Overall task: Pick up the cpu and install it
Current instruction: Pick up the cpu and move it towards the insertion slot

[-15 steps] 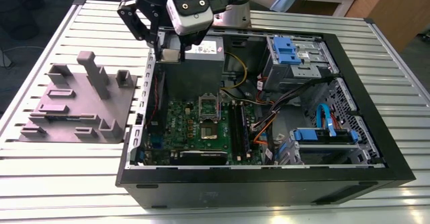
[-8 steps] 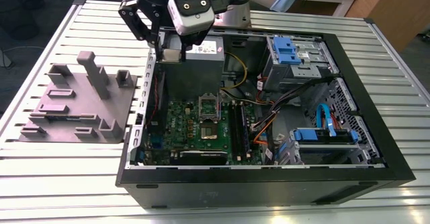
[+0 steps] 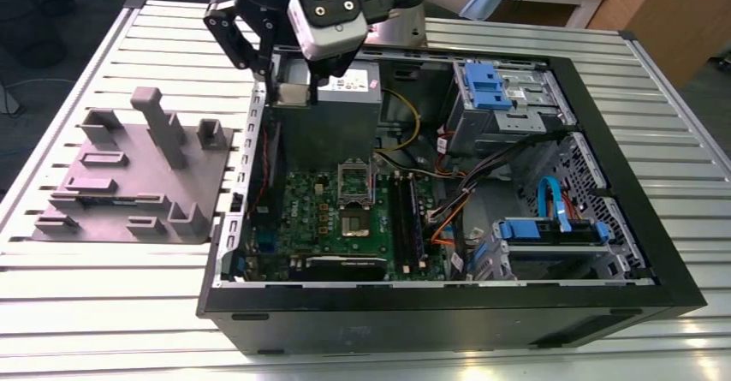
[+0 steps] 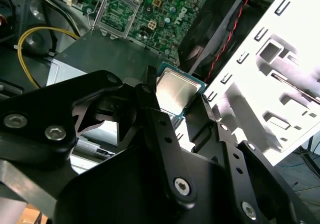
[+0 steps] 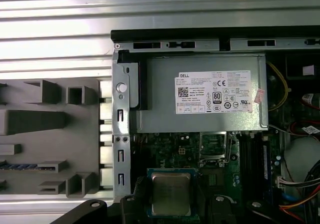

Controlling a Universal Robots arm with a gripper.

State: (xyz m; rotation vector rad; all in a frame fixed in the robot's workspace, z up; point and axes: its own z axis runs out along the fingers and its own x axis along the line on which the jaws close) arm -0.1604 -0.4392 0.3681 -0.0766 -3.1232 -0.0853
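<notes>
Pickup done, looks like: black two-finger gripper (image 4: pixel 178 91) clamped on small square silvery-topped cpu (image 4: pixel 178 86), hanging over grey metal power supply box (image 5: pixel 157 109) inside case. Green motherboard's socket (image 3: pixel 356 223) looks empty, so install not yet done.

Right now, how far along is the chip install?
Pickup looks done: the chip is off the grey holder block. In hand: it sits clamped between the jaws, held above the open computer case, over its metal power box. Left: it is not yet seated on the green board.
</notes>
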